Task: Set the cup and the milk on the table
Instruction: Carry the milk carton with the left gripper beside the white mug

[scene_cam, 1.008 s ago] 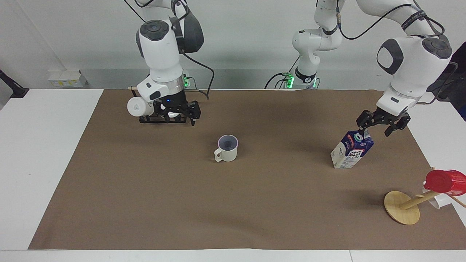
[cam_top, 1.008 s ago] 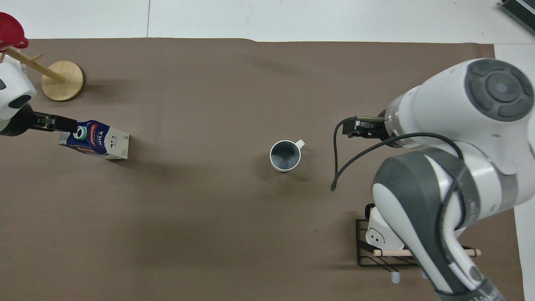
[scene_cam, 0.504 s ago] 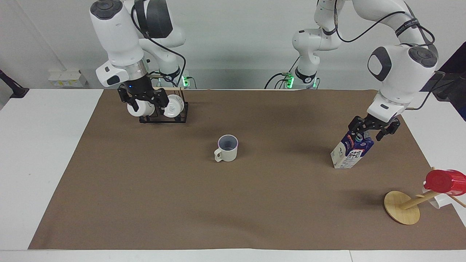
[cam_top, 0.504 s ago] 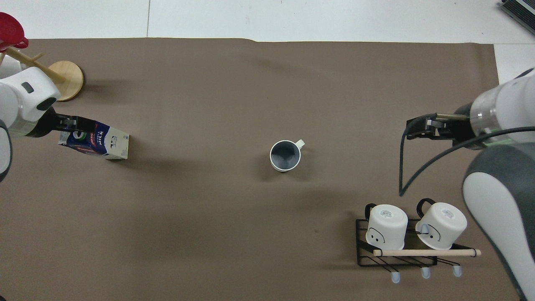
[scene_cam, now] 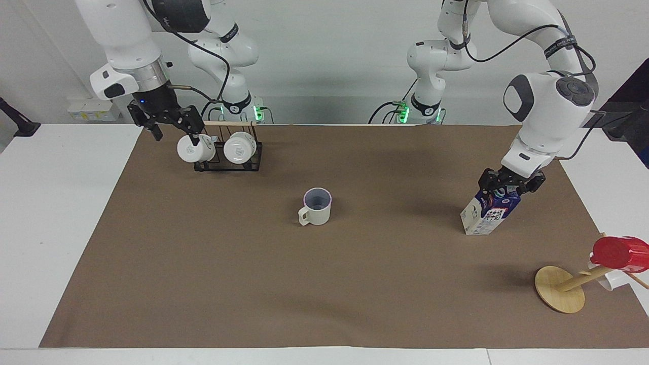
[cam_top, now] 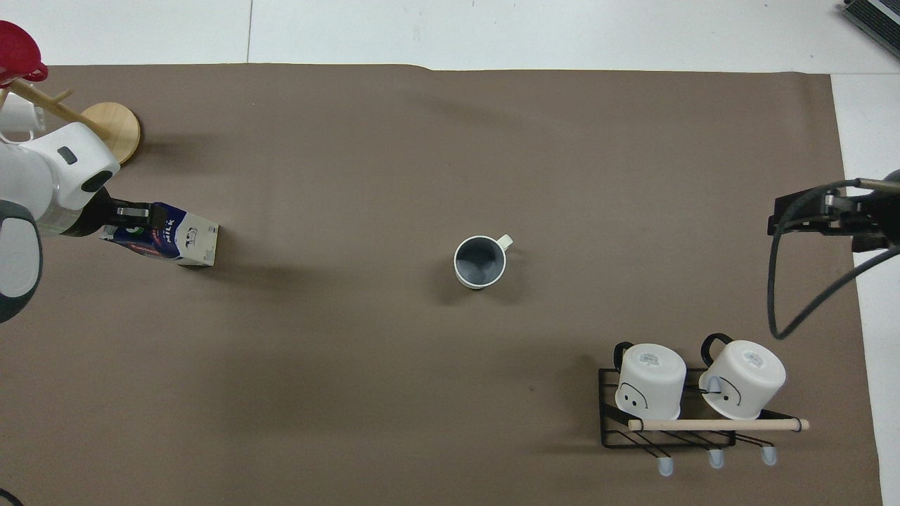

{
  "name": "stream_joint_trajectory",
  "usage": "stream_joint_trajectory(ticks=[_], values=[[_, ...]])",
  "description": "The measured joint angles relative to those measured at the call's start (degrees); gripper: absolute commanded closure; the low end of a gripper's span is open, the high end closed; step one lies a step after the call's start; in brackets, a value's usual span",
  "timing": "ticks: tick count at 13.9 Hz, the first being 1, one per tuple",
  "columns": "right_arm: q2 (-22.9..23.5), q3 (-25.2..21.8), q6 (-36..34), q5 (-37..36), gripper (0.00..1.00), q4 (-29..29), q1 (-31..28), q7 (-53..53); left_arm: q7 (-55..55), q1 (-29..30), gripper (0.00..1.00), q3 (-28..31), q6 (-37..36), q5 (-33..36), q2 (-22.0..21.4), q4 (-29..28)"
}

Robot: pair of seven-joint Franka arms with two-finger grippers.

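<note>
Left pincer [scene_cam: 509, 183] was open above the milk [scene_cam: 490, 209] a second ago, now it has dropped onto the carton's gabled top and closed around it; milk carton upright, its bottom flat on the brown mat [scene_cam: 324, 284], toward the left arm's end of the worktop [scene_cam: 61, 213]. So the grab on the milk looks just made, and next call is probably to shift it, not done yet. Right pincer [scene_cam: 170, 121] a second ago hung low in front of the black rack [scene_cam: 228, 165]; now it has risen and swung out to the right arm's end of the mat, jaws spread wide, holding nothing, hanging over the mat corner beside the rack. Cup [scene_cam: 316, 206] hasn't moved: upright mid-mat, handle toward the right arm's end, apart from everything, so the cup half of the job looks finished. Pose: left arm bent down steeply from its elbow, wrist pointing almost straight down so the pincer meets the carton top from above; in the overhead view the pincer [cam_top: 133, 212] covers the spout end of the milk [cam_top: 179, 239]. Right arm upright, wrist pointing down. Two white mugs [scene_cam: 213, 148] lie on the rack, untouched. Wooden stand [scene_cam: 560, 288] with the red cup [scene_cam: 619, 253] stands near the mat corner at the left arm's end, clear of the carton. Risk: carton could slip or topple if the grip on the gable is shallow.
</note>
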Motion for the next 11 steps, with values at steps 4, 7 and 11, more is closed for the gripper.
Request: stream_joint_trajectory(ticks=[4, 7, 11], values=[[-1.14, -0.02, -3.7, -0.69, 0.0, 3.5, -1.14, -4.2, -1.5, -2.12, 0.85, -0.44, 0.16, -0.04, -0.77, 1.71], [-2.81, -0.01, -4.49, -0.7, 0.0, 2.72, -1.13, -4.4, -11.23, -8.92, 0.85, -0.72, 0.08, -0.05, -1.07, 3.09], [-3.11, -0.15, -4.45, -0.81, 0.0, 0.92, -2.17, -6.8, -26.46, -20.01, 0.85, -1.1, 0.2, -0.05, -1.06, 3.9]])
